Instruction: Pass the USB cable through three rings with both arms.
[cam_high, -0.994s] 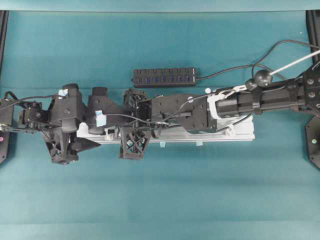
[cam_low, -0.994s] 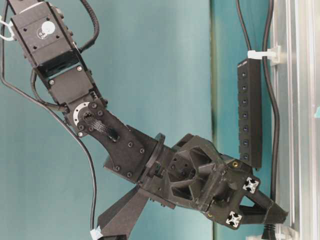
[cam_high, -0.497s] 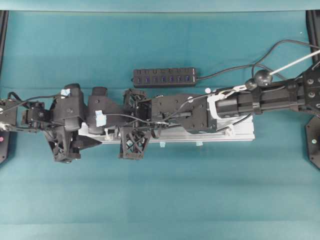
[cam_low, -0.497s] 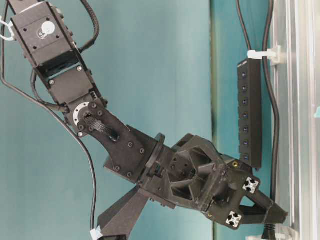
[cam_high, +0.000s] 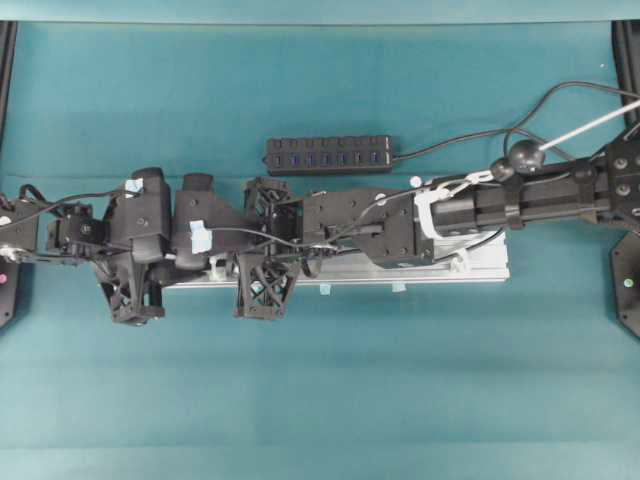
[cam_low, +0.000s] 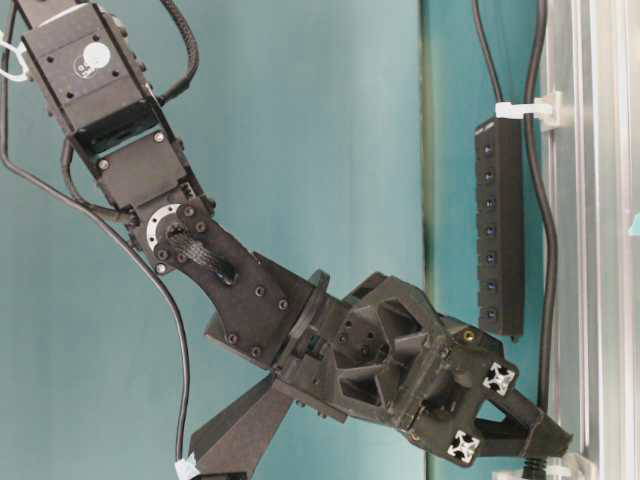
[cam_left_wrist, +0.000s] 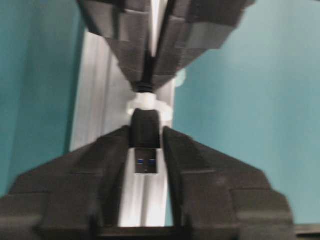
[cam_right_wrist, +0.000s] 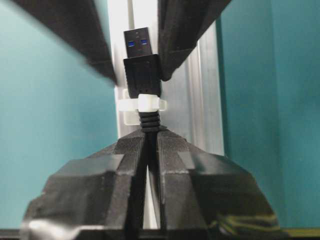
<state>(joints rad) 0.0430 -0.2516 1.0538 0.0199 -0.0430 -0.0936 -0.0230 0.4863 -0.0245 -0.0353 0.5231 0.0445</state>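
The USB cable's black plug (cam_left_wrist: 145, 129) with its silver tip (cam_left_wrist: 146, 161) pokes out of a whitish ring (cam_left_wrist: 149, 103) on the silver rail (cam_left_wrist: 95, 125). My left gripper (cam_left_wrist: 145, 131) is shut on the plug body, a finger pressed against each side. Behind the ring, my right gripper (cam_right_wrist: 150, 136) is shut on the cable's ribbed neck (cam_right_wrist: 150, 122), just short of the ring (cam_right_wrist: 142, 103). The plug (cam_right_wrist: 142, 70) stands between the left fingers (cam_right_wrist: 172, 45). At table level the cable (cam_low: 548, 280) runs along the rail through another ring (cam_low: 525, 108).
A black multi-port hub (cam_high: 328, 154) lies behind the rail (cam_high: 450, 268), its own cable curving off to the right. Both arms crowd over the rail's left half. Teal cloth covers the table (cam_high: 320, 400) all round.
My left gripper's jaws have closed in from wide open onto the plug, and the left arm has shifted slightly. The right gripper has kept its hold on the cable.
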